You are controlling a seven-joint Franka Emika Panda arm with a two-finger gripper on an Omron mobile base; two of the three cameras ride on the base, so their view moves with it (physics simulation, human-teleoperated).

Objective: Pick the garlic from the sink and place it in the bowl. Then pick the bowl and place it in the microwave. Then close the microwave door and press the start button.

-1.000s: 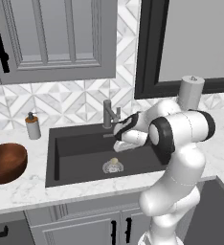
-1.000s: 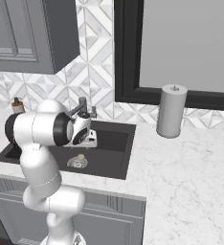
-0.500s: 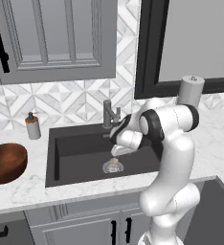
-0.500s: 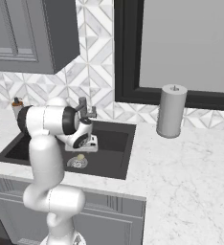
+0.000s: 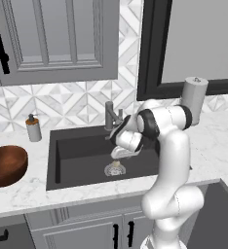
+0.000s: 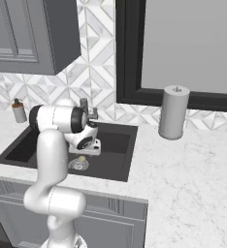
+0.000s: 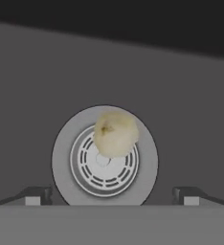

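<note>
The garlic [image 7: 115,134] lies on the floor of the sink [image 5: 82,151], resting on the round metal drain [image 7: 104,160] and set a little off its centre. In the hand view it sits between the two finger tips and ahead of them, not yet touched. The gripper [image 7: 111,195] hangs above it with its jaws spread wide and nothing in them.

The step in hand is the pick. To do it well, the hand should come straight down until the tips straddle the bulb — centred on the garlic, not on the drain ring, since the two are offset. A rounded bulb on a ribbed metal grate may roll if one finger meets it first, so an even, square close looks safest.

The basin is deep and dark-walled; the faucet [image 5: 111,115] stands just behind the wrist at the back rim, so the lift should rise clear of it before swinging. The wooden bowl [image 5: 5,165] waits on the marble counter [image 5: 18,192] to the sink's left, near a soap dispenser [image 5: 33,128]. The path over the left rim looks free — the paper towel roll [image 6: 173,112] stands well apart on the other side.
</note>
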